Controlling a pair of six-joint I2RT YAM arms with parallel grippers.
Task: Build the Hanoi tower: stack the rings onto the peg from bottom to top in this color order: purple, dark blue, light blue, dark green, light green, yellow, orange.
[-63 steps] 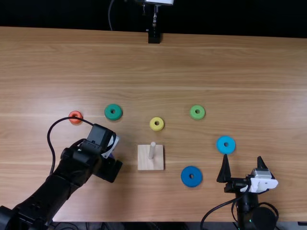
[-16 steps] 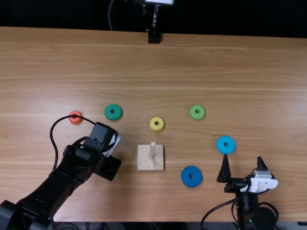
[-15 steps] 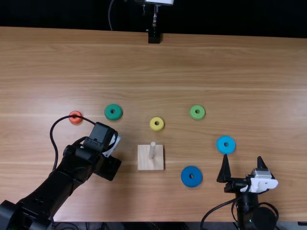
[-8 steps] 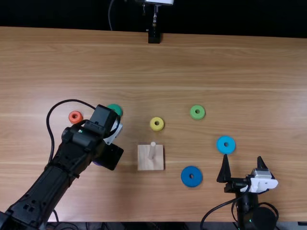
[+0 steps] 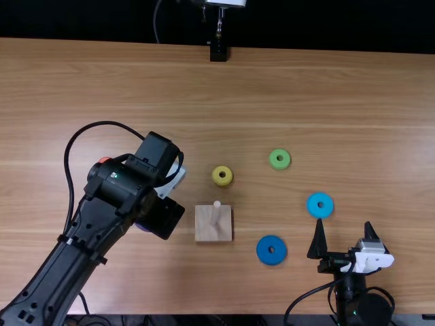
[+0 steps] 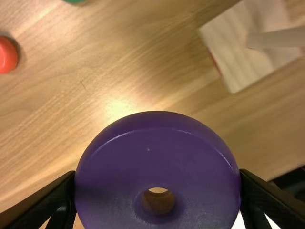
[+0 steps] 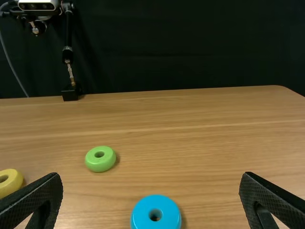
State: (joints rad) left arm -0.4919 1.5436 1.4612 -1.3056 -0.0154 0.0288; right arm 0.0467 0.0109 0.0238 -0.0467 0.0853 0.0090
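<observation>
In the top view my left gripper (image 5: 162,216) is left of the bare peg (image 5: 215,213) on its square base (image 5: 207,232). The left wrist view shows the left gripper (image 6: 157,191) shut on the purple ring (image 6: 152,162), above the table. My right gripper (image 5: 345,238) stands open at the lower right; in the right wrist view the right gripper (image 7: 151,198) has nothing between its fingers. The light blue ring (image 5: 320,205) lies just beyond it, the dark blue ring (image 5: 272,250) right of the base, the yellow ring (image 5: 222,176) behind the base, the light green ring (image 5: 279,159) farther right.
The orange-red ring (image 6: 6,55) lies on the table (image 5: 340,95) at the left, partly covered by the left arm in the top view. Part of the dark green ring (image 6: 74,1) shows in the left wrist view. A black stand (image 5: 218,51) is at the far edge.
My left arm has moved away from the near edge and slightly right with the purple ring, and now covers the dark green ring in the top view. The right arm has kept still.
</observation>
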